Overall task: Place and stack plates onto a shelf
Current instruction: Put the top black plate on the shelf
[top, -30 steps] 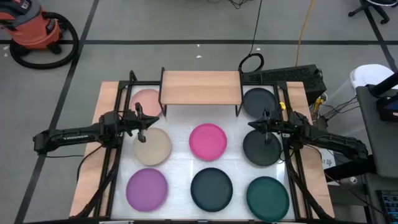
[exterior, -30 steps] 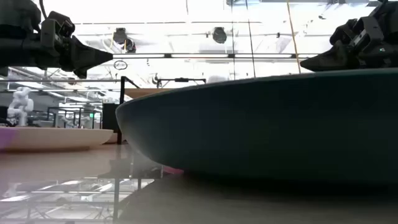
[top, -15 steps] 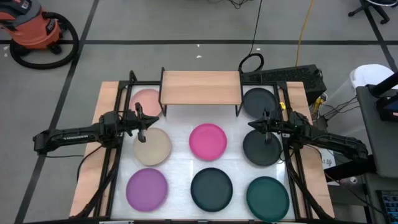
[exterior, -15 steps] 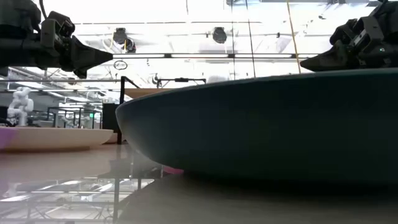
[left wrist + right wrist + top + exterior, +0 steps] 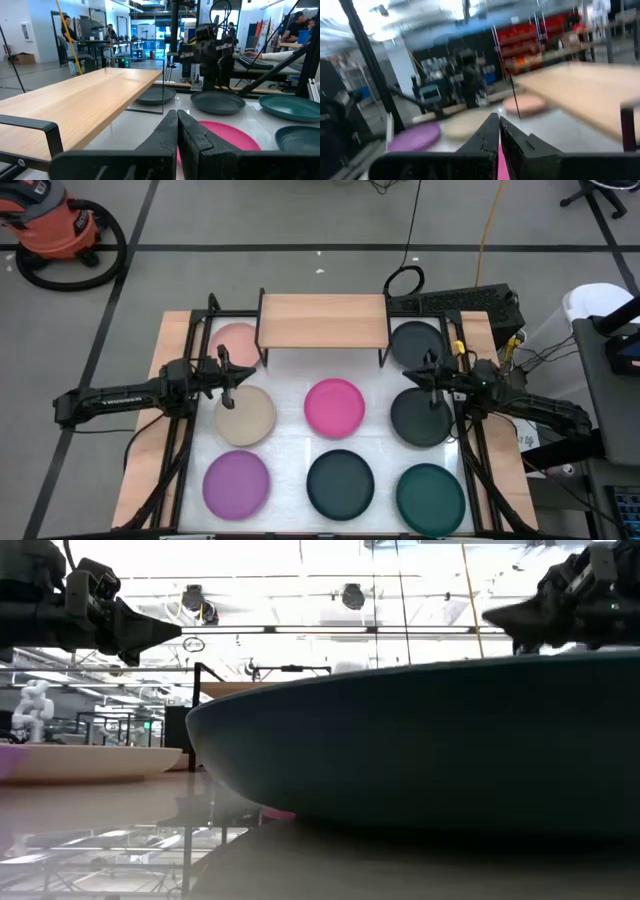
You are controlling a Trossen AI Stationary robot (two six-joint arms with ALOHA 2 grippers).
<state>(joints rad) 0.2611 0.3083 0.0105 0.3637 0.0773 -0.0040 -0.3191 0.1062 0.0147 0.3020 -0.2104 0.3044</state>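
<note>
The shelf (image 5: 322, 320), a light wooden plank on thin black legs, stands at the table's far middle. Eight plates lie flat on the table. They are salmon pink (image 5: 233, 340), beige (image 5: 245, 417), magenta (image 5: 334, 407), purple (image 5: 236, 484), dark teal (image 5: 340, 483), green (image 5: 430, 497) and two charcoal (image 5: 418, 343) (image 5: 421, 418). My left gripper (image 5: 236, 377) is shut and empty above the beige plate's far edge. My right gripper (image 5: 408, 376) is shut and empty above the nearer charcoal plate's far edge.
Black metal frame rails (image 5: 176, 440) (image 5: 468, 450) run along both sides of the table. The dark teal plate (image 5: 420, 740) fills most of the low view. A power strip and cables (image 5: 470, 302) lie at the far right. People show in the room beyond the table (image 5: 68, 37).
My right gripper has risen a little above the nearer charcoal plate and stays shut. My left arm and all the plates have kept still.
</note>
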